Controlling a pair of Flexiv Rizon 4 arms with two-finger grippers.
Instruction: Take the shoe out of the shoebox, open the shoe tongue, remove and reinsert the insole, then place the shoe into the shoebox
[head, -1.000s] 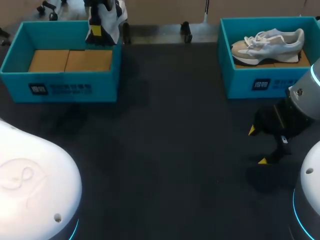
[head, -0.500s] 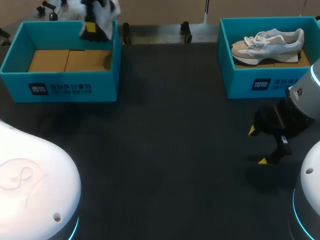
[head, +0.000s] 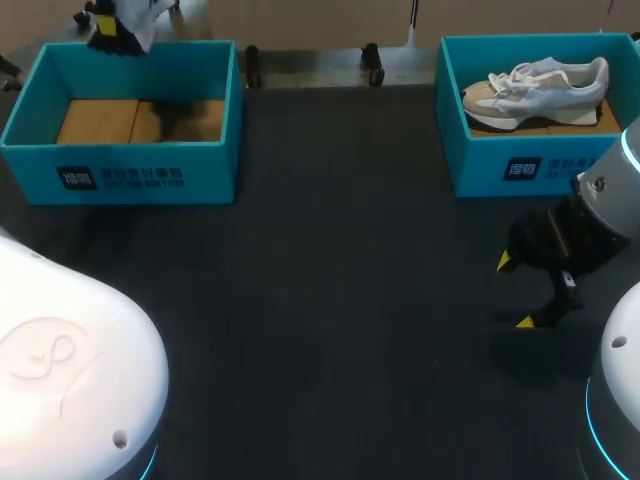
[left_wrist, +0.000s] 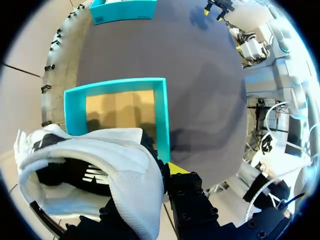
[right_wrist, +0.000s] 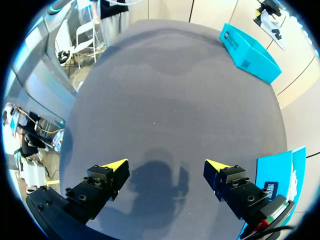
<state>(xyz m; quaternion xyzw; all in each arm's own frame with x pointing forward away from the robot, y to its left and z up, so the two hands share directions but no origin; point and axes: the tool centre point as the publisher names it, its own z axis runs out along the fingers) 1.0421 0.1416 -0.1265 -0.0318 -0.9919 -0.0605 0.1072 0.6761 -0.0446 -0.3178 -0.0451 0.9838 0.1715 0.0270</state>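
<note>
A white shoe (left_wrist: 95, 155) with black trim hangs in my left gripper (left_wrist: 161, 172), which is shut on its upper. In the head view the left gripper (head: 108, 30) and the held shoe (head: 135, 15) are at the far wall of the left shoebox (head: 145, 175). That box (left_wrist: 162, 112) shows only its brown cardboard floor. A second white and beige shoe (head: 535, 88) lies in the right shoebox (head: 500, 170). My right gripper (head: 520, 292) stands open above bare table in front of the right shoebox, nothing between its fingers (right_wrist: 112, 167).
The dark table (head: 340, 260) stretches between the two boxes. In the right wrist view the left shoebox (right_wrist: 250, 52) is far ahead of the gripper and a corner of the right shoebox (right_wrist: 277, 175) lies close beside it.
My left gripper has carried the white shoe leftward and back, from over the left box's far wall toward its far left corner. The right arm has kept still.
</note>
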